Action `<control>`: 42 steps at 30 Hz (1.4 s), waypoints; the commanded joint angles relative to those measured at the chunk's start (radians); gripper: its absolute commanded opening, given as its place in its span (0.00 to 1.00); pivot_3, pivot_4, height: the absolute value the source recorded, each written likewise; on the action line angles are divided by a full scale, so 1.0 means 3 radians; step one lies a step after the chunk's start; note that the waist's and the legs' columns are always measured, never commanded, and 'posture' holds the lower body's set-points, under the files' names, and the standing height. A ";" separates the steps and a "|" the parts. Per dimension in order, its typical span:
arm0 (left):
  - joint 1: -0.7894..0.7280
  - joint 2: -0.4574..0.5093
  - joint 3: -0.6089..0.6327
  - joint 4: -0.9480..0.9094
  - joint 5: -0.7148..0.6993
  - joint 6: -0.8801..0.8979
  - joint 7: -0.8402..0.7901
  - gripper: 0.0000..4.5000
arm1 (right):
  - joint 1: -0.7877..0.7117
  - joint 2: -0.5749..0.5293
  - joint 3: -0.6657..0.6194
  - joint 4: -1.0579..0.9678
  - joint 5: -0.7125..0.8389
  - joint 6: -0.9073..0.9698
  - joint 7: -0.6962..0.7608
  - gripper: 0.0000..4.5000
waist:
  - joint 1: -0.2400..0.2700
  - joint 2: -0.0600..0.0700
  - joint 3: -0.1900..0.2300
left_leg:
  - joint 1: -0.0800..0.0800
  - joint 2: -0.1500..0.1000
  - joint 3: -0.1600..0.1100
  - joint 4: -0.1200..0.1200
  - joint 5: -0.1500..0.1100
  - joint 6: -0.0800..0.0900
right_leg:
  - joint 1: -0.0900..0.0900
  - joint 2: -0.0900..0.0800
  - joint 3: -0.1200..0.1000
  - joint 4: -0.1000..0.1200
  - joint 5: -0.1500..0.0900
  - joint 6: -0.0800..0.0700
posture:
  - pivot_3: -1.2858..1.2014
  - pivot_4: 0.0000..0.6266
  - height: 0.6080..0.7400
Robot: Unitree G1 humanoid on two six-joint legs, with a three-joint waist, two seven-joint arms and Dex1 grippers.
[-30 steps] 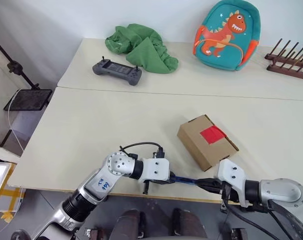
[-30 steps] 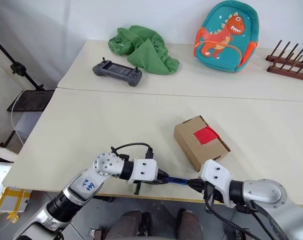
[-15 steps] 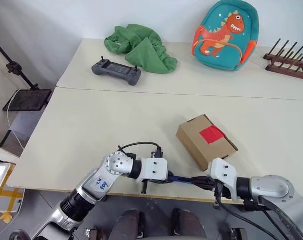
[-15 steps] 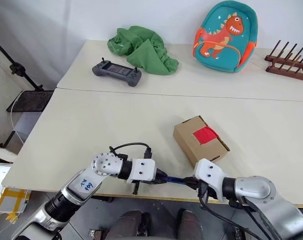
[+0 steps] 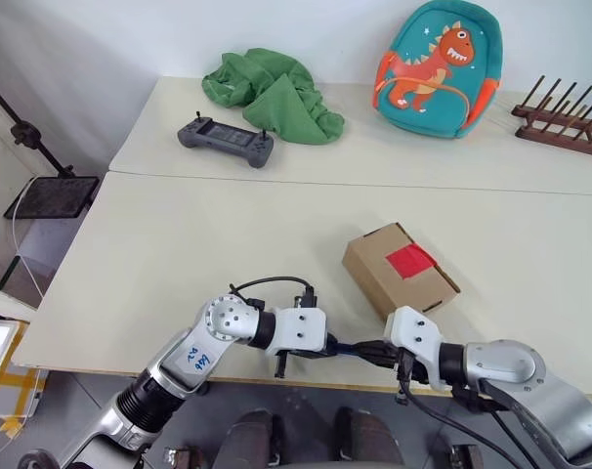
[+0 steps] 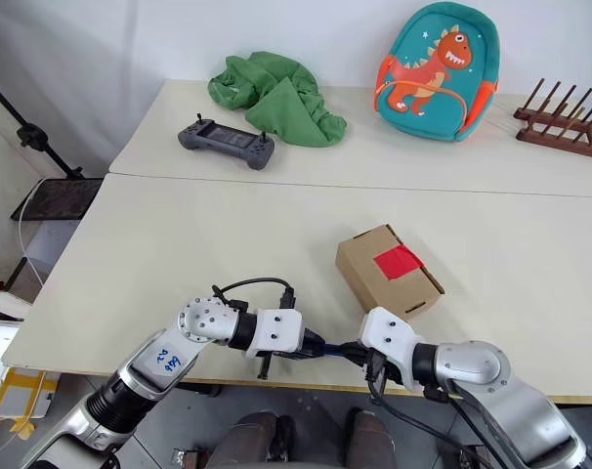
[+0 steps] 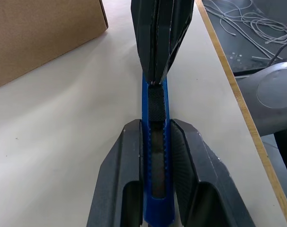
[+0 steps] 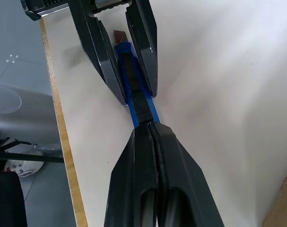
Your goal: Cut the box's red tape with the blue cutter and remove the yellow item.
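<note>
Left wrist view shows the left gripper (image 7: 154, 142) clamped on the blue cutter (image 7: 155, 189), one black finger on each flat side, with the cutter lying low over the tabletop (image 7: 63, 142) close to its near edge. Facing it, the right gripper (image 7: 158, 78) has its two fingers pressed tight together at the cutter's other end; they do not pinch the blue body but only touch its tip.

Compared with a second earlier, the right gripper has slid leftward along the near edge toward the left one, so the stretch of blue cutter visible between the two is now much shorter. The left gripper has not shifted and keeps the same grip.

In the left eye view, the box (image 5: 399, 272) sits where it was, toward the right part of the near table (image 5: 179, 244), just beyond the right gripper and apart from it. The red tape (image 5: 411, 261) lies uncut across its top and the flaps are shut.

On the far table, the green cloth (image 5: 272, 93), the grey controller (image 5: 226, 143), the dinosaur backpack (image 5: 438, 66) and the wooden rack (image 5: 562, 122) are unchanged.
</note>
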 commanded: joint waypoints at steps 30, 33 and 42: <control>0.0031 0.0195 0.1191 0.0278 -0.0808 -0.2392 -0.0285 0.10 | -0.0121 -0.1369 -0.1847 0.0347 0.5338 0.1053 -0.1744 0.99 | 0.0019 -0.0003 0.0003 | -0.0004 0.0000 -0.0005 -0.0001 -0.0006 0.0006 | -0.0001 -0.0010 0.0002 -0.0013 -0.0001 -0.0003 | 0.52 0.24 1.00; -0.0082 0.0140 0.1122 0.0399 -0.0745 -0.2455 -0.0253 0.10 | -0.0516 -0.1381 -0.1473 0.0468 0.5398 0.1102 -0.1945 0.99 | 0.0013 -0.0003 0.0003 | -0.0007 0.0000 -0.0005 -0.0001 -0.0005 0.0006 | -0.0001 -0.0006 -0.0002 -0.0014 -0.0001 -0.0003 | 0.52 0.24 1.00; -0.0283 -0.0027 0.1044 0.0562 -0.0443 -0.2557 -0.0009 0.10 | -0.1347 -0.1029 -0.0642 0.0538 0.5398 0.1188 -0.2429 0.99 | 0.0014 -0.0004 0.0004 | -0.0020 -0.0001 -0.0005 0.0003 -0.0002 0.0011 | -0.0003 0.0000 -0.0014 -0.0012 0.0001 0.0000 | 0.52 0.24 1.00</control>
